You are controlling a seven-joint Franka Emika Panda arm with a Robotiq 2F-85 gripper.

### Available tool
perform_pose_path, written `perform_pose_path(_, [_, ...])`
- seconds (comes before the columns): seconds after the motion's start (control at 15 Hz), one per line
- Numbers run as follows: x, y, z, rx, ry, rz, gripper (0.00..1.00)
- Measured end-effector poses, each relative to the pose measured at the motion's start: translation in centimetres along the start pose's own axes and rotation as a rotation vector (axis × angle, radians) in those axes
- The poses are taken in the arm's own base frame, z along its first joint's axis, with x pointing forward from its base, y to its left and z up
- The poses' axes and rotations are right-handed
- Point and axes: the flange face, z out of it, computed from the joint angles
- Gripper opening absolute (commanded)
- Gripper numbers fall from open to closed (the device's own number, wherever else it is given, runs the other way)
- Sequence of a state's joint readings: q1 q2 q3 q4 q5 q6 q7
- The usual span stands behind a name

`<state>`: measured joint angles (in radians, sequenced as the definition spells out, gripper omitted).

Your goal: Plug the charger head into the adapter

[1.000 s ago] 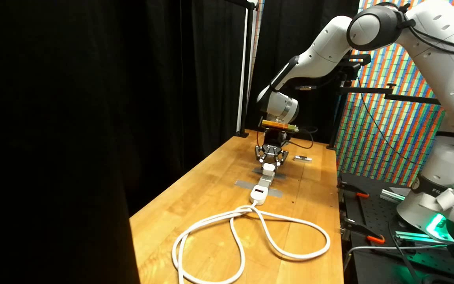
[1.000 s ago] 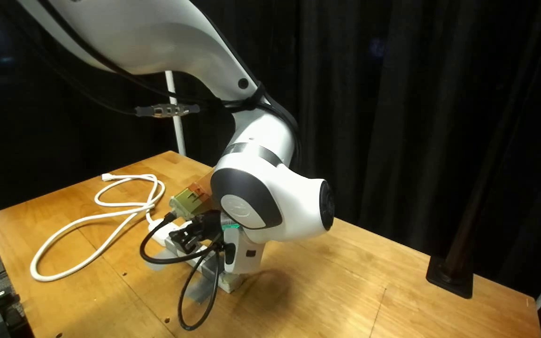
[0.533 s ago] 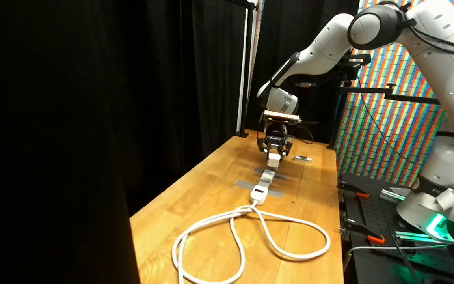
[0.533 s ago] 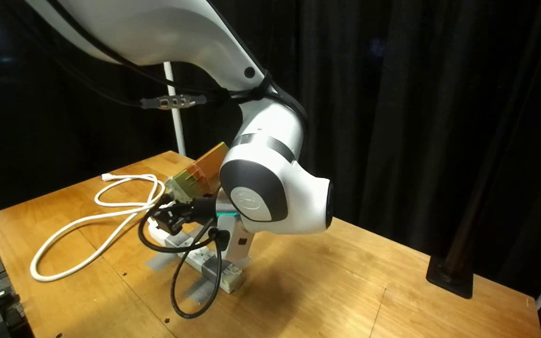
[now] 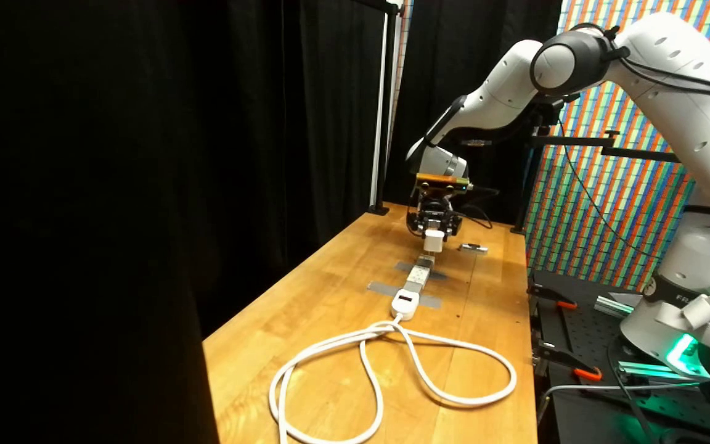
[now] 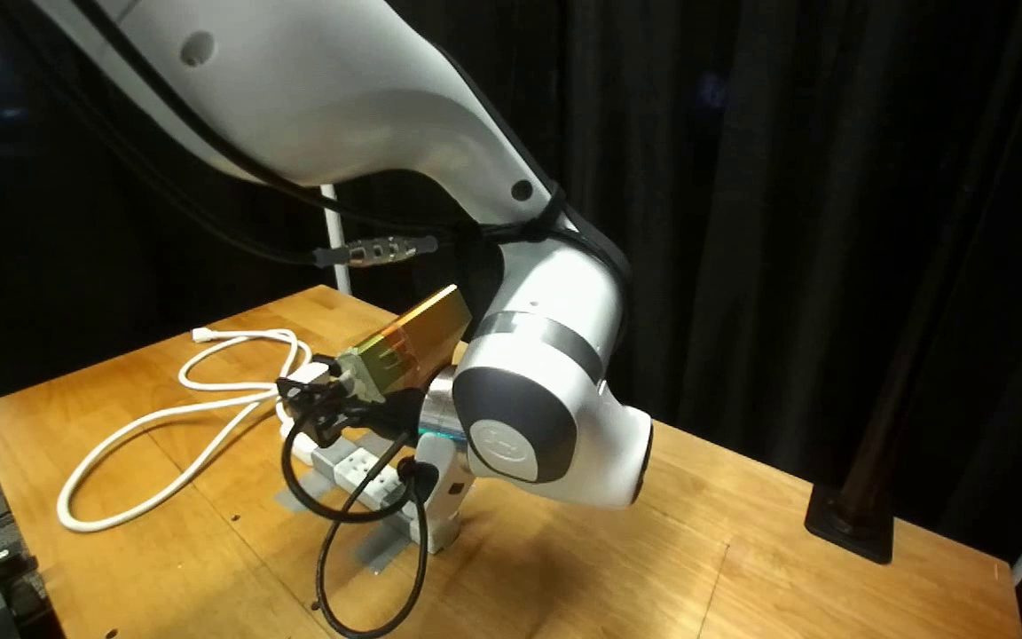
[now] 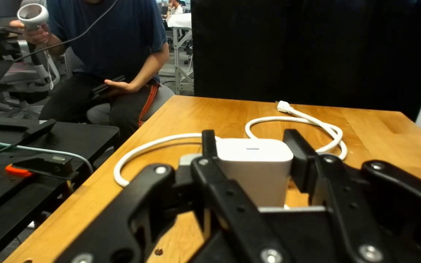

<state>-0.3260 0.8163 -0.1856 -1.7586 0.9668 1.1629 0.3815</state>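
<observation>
The charger head [image 5: 434, 241] is a white block held up over the cable end of the adapter, with thin prongs pointing down and a gap below them. It also shows in an exterior view [image 6: 307, 374] and, large, in the wrist view [image 7: 254, 150], where its top has a small slot. My gripper [image 7: 252, 148] is shut on the charger head, one finger on each side. The adapter [image 5: 418, 276] is a narrow white-grey strip taped to the table; its sockets also show in an exterior view [image 6: 358, 467]. In the wrist view the adapter is mostly hidden.
A thick white looped cable [image 5: 472, 401] lies on the wooden table [image 5: 330, 308]. A small flat object [image 5: 473, 248] lies near the gripper. A black pole base [image 6: 848, 524] stands near an edge. Clamps [image 5: 555, 301] grip the table side. A person sits beyond the table.
My gripper has risen off the adapter's sockets with the charger head in it and moved toward the strip's cable end. The sockets and the prongs now show. The adapter has not moved.
</observation>
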Motion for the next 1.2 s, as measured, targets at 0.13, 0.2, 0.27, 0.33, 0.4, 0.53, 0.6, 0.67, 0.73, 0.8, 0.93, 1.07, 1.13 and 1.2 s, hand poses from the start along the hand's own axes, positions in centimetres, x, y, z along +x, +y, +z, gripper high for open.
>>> perform_pose_path(0.13, [1.3, -0.4, -0.1, 0.029, -0.014, 0.026, 0.23])
perform_pose_path(0.2, [1.9, -0.6, -0.1, 0.04, -0.02, 0.039, 0.23])
perform_pose_path(0.27, [2.5, -0.9, -0.1, 0.051, -0.025, 0.049, 0.23])
perform_pose_path(0.33, [3.0, -1.1, -0.1, 0.063, -0.027, 0.058, 0.23])
perform_pose_path(0.4, [3.5, -1.3, -0.3, 0.075, -0.023, 0.067, 0.23])
perform_pose_path(0.53, [4.4, -1.7, -0.6, 0.096, -0.011, 0.082, 0.23])
perform_pose_path(0.6, [4.9, -1.8, -0.8, 0.101, -0.005, 0.09, 0.23])
perform_pose_path(0.67, [5.2, -1.8, -1.0, 0.102, -0.001, 0.099, 0.23])
perform_pose_path(0.73, [5.5, -1.9, -1.1, 0.101, 0.001, 0.109, 0.23])
perform_pose_path(0.8, [5.8, -1.9, -1.2, 0.101, 0.004, 0.116, 0.23])
perform_pose_path(0.93, [6.4, -1.9, -1.5, 0.101, 0.009, 0.129, 0.23])
perform_pose_path(1.07, [6.8, -1.9, -1.7, 0.1, 0.015, 0.135, 0.23])
perform_pose_path(1.13, [7.0, -2.0, -1.7, 0.097, 0.017, 0.135, 0.23])
perform_pose_path(1.2, [7.2, -2.0, -1.7, 0.094, 0.018, 0.136, 0.23])
